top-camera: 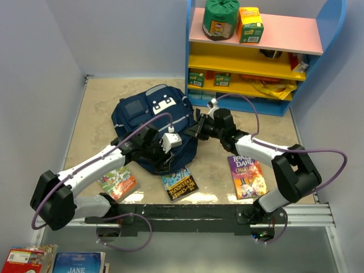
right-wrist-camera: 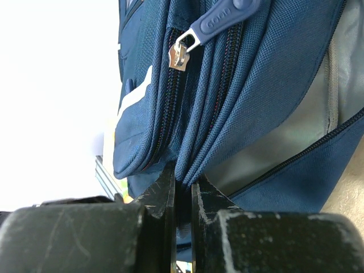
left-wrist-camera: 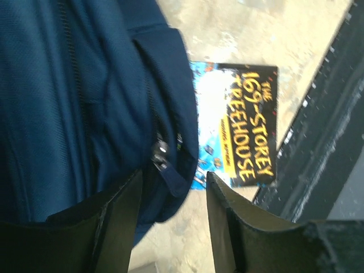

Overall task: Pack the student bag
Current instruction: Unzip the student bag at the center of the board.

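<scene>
The student bag [top-camera: 152,119] lies in the middle of the table, navy with white patches. My right gripper [top-camera: 194,129] is at its right edge, shut on a fold of the bag's fabric [right-wrist-camera: 183,185] beside a zip. A silver zipper pull [right-wrist-camera: 182,56] hangs above the jaws, and the grey lining [right-wrist-camera: 284,133] of an unzipped compartment shows. My left gripper [top-camera: 166,158] is open at the bag's near edge. In the left wrist view the gripper [left-wrist-camera: 173,213] stands over the bag's corner [left-wrist-camera: 85,114], where a zip slider [left-wrist-camera: 160,154] sits just ahead of the fingers.
A "169-Storey Treehouse" book [top-camera: 179,183] lies just in front of the bag, a Roald Dahl book [top-camera: 247,176] to the right and a colourful book [top-camera: 118,183] to the left. A shelf unit [top-camera: 256,54] with boxes stands at the back right. More books [top-camera: 34,260] lie below the rail.
</scene>
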